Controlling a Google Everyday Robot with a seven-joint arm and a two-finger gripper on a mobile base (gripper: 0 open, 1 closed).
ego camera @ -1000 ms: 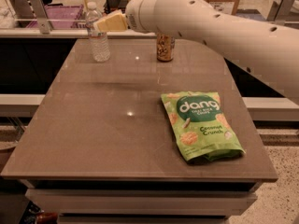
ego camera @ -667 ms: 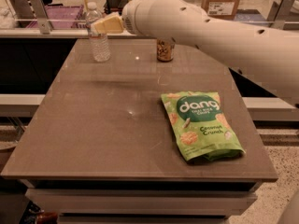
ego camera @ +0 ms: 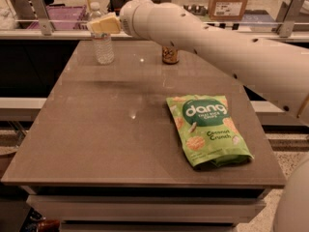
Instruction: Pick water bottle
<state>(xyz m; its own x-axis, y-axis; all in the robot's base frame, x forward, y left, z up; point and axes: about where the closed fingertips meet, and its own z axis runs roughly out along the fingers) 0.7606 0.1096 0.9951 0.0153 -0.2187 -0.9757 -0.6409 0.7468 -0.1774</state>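
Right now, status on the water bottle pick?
Gripper at shoulder of the water bottle, far side of table. Bottle upright on the table. Can and chip bag apart, not in the way.

Gripper [ego camera: 104,25] seemingly at water bottle [ego camera: 104,48]; can [ego camera: 170,55] right.

A small, clear, ribbed plastic water bottle [ego camera: 103,47] stands upright near the far left corner of the bench [ego camera: 106,124]. Its white cap shows at the top. The end effector [ego camera: 102,25] sits level with the bottle's upper part and hides its shoulder.
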